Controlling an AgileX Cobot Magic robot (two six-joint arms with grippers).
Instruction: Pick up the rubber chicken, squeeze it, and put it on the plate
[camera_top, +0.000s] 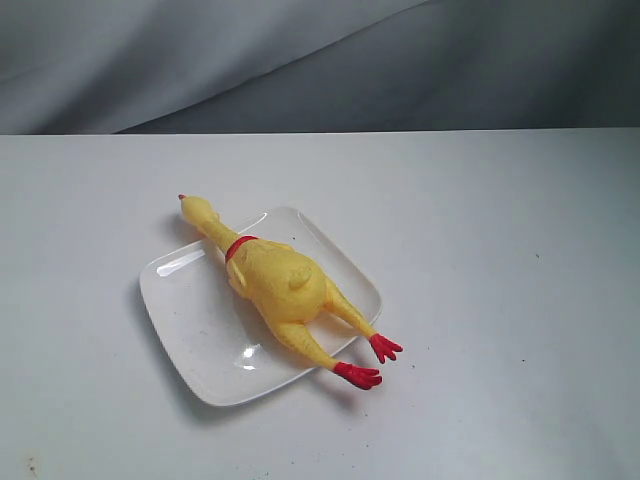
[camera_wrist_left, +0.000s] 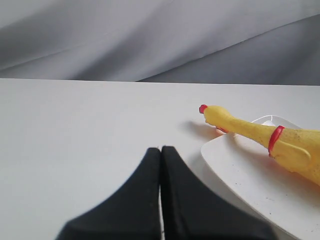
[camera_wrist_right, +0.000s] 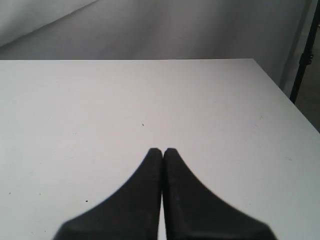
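Exterior view: rubber chicken (camera_top: 281, 285) across plate (camera_top: 200, 330); wrist views alone: both fingers pressed together, empty.

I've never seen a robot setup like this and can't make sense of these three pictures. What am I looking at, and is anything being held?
One picture looks down on a white table from off the robot. A rubber chicken lies on a white plate, head and feet past its rim. The other two come from cameras on the robot's wrists: the dark wedges are the left gripper and right gripper, both shut and holding nothing. The left camera sees the chicken; the right sees only table.
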